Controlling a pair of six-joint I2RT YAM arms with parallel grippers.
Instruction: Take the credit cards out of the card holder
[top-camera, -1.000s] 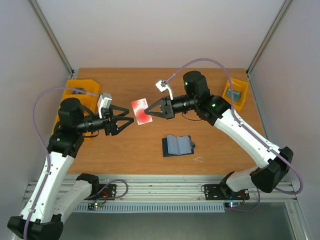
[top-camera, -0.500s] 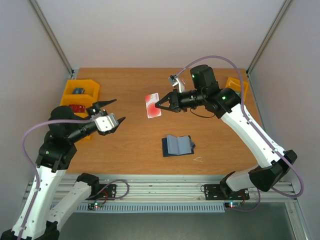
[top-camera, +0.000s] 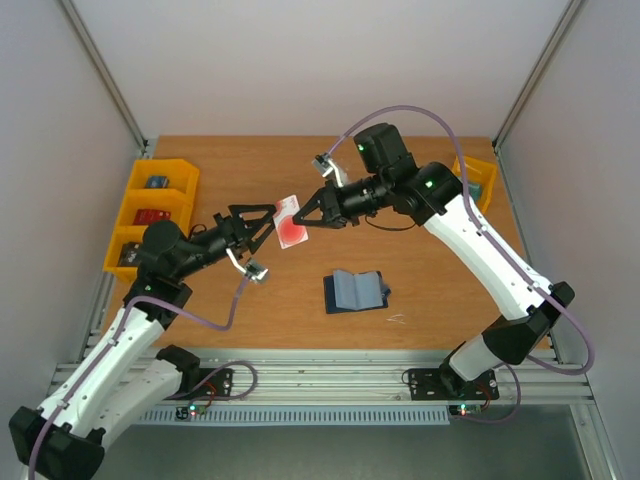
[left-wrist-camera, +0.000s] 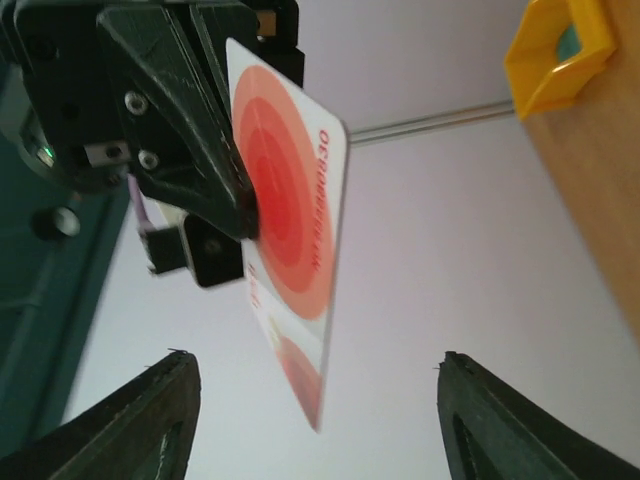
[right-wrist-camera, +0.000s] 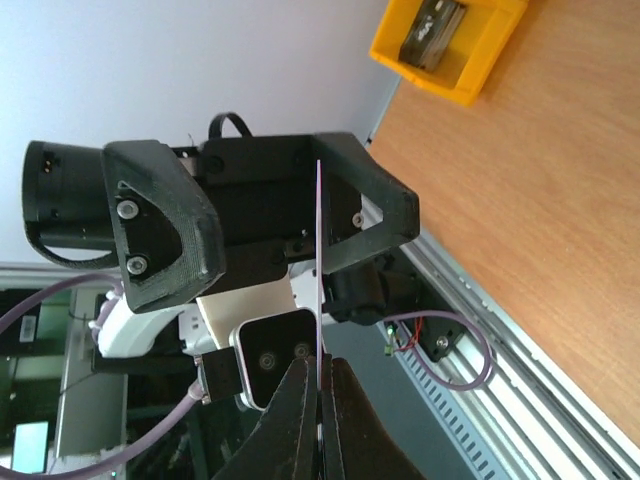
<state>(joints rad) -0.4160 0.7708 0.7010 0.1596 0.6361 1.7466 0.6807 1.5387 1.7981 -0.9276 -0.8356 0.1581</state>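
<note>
Right end effector (top-camera: 304, 216) pinches red-marked card (top-camera: 290, 229) between left end effector's (top-camera: 268, 224) spread fingers, card holder (top-camera: 355, 291) open nearby.

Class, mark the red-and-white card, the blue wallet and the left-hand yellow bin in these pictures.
card (top-camera: 289, 228): overhead view, on its red round mark.
wallet (top-camera: 356, 291): overhead view, middle of its open inside.
yellow bin (top-camera: 170, 168): overhead view, on its far rim.
</note>
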